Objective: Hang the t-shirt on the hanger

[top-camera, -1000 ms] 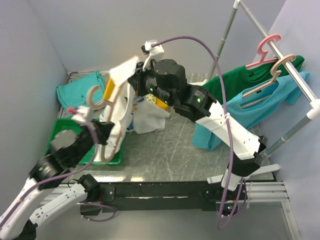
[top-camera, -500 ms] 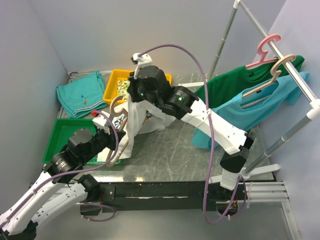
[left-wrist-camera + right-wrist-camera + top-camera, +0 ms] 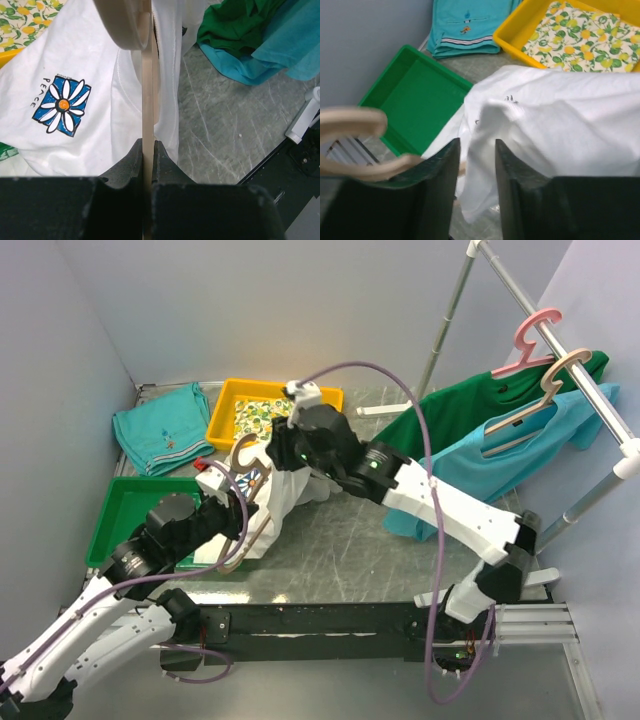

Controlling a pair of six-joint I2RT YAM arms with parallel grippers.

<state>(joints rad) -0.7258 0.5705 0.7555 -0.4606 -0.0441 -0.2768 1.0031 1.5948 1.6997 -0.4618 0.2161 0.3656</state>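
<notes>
Left pincer (image 3: 148, 147) clamps hanger (image 3: 147, 90), hook end farthest out; right pincer (image 3: 476, 150) releases t-shirt (image 3: 560, 115).

A grey, marble-patterned tabletop (image 3: 345, 540) carries a yellow tray (image 3: 222, 412) at the upper centre of the overhead view, holding a lemon-print cloth (image 3: 255, 412), with a folded teal shirt (image 3: 160, 425) lying just left of it. A green tray (image 3: 120, 515) sits at the left edge, below the teal shirt. The lower folds of the t-shirt (image 3: 290, 495) rest mid-frame, and the hem of a light blue shirt (image 3: 410, 518) reaches the surface further right.
</notes>
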